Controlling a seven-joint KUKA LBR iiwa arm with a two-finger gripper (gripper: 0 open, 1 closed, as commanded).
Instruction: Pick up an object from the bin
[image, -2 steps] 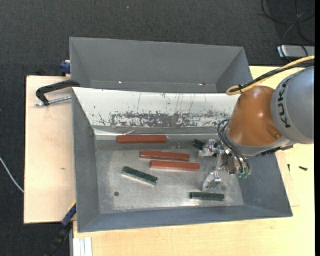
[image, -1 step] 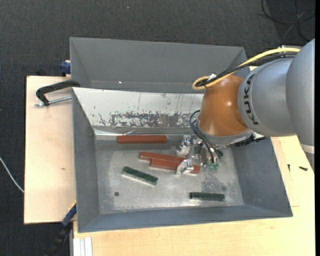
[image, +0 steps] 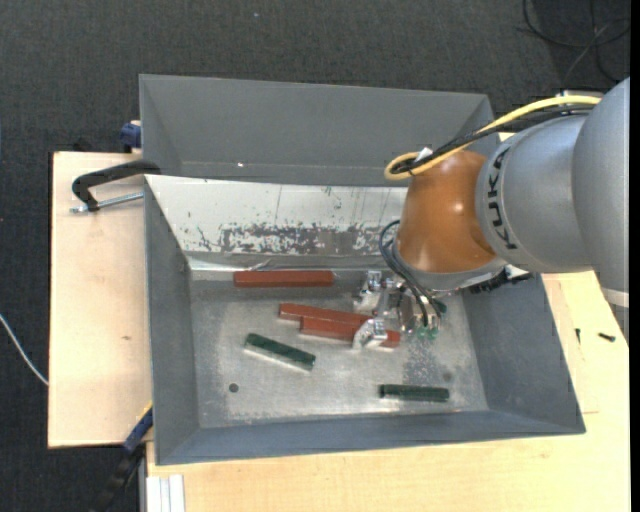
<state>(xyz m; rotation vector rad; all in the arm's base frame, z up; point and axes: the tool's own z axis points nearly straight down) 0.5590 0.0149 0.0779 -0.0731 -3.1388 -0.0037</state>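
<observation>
My jaws are low in the grey bin, right of its middle, at the right end of a pair of red-brown bars that lie overlapping on the bin floor. I cannot tell whether the jaws are open or closed, nor whether they touch that pair. A third red-brown bar lies along the back wall. One dark green bar lies front-left of the pair, another dark green bar lies front-right.
</observation>
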